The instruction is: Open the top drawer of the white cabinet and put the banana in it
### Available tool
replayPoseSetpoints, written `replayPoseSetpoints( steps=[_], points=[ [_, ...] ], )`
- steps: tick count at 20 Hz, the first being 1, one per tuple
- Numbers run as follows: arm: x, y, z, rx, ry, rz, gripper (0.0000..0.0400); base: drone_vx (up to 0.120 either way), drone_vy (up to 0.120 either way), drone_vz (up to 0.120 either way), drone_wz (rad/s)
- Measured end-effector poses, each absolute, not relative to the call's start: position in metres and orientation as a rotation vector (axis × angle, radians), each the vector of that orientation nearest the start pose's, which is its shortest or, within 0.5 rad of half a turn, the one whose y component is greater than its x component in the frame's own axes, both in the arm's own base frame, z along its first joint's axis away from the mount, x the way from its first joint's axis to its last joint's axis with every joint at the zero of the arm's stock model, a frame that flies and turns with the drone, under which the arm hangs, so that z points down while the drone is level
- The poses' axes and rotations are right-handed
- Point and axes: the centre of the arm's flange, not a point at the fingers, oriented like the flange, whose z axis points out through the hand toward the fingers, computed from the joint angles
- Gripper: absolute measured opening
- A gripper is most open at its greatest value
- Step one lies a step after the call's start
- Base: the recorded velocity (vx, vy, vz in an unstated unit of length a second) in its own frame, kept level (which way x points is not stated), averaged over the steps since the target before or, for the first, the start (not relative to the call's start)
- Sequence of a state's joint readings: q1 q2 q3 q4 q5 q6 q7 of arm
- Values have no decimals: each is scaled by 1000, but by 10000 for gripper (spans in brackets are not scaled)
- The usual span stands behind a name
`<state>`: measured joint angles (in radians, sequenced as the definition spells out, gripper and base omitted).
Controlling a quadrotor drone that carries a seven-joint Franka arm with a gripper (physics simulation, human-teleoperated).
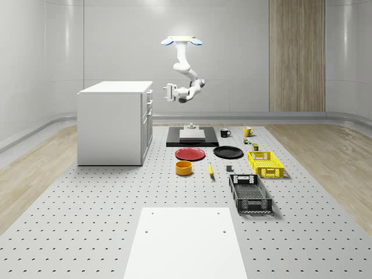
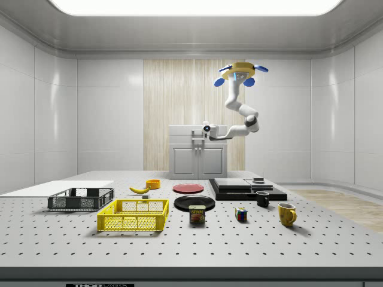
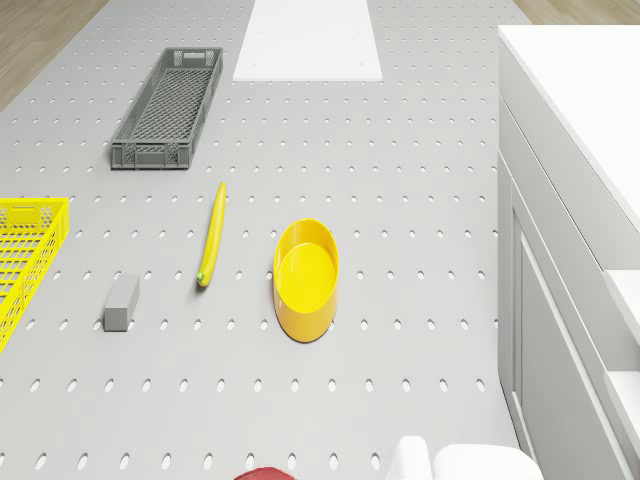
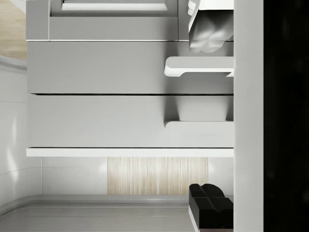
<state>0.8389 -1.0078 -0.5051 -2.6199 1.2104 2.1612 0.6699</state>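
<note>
The white cabinet [image 1: 113, 123] stands at the whole-scene view's left, its drawers shut. My drone [image 1: 181, 40] hovers high above the black pad [image 1: 192, 139], beside the cabinet's front. The arm hangs down and bends toward the drawers. My gripper [image 1: 168, 92] is open at top-drawer height, a short gap from the front. In the wrist view the top drawer's handle [image 4: 198, 124] lies between the spread fingertips of the gripper [image 4: 210, 116]. The banana [image 1: 210, 169] lies on the table beside a yellow bowl [image 1: 184, 168]; the drone view shows the banana [image 3: 211, 235] lengthwise next to the bowl [image 3: 306, 278].
A red plate [image 1: 190, 153] and a black plate [image 1: 228, 152] lie near the pad. A yellow crate [image 1: 265, 163], a grey crate [image 1: 250, 193], a small grey block [image 3: 121, 302] and two mugs [image 1: 225, 132] sit at the whole-scene view's right. A white sheet [image 1: 185, 241] covers the near table.
</note>
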Motion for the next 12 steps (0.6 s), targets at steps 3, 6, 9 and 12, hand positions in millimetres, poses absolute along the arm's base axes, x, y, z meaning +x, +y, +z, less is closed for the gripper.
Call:
replayPoseSetpoints(
  steps=[3,6,9,12],
  points=[
    [311,112,592,-1483,611,613,400,0,0,0,0],
    [322,118,592,-1483,611,613,400,0,0,0,0],
    [334,122,592,-1483,611,613,400,0,0,0,0],
    [343,128,592,-1483,611,613,400,0,0,0,0]
  ],
)
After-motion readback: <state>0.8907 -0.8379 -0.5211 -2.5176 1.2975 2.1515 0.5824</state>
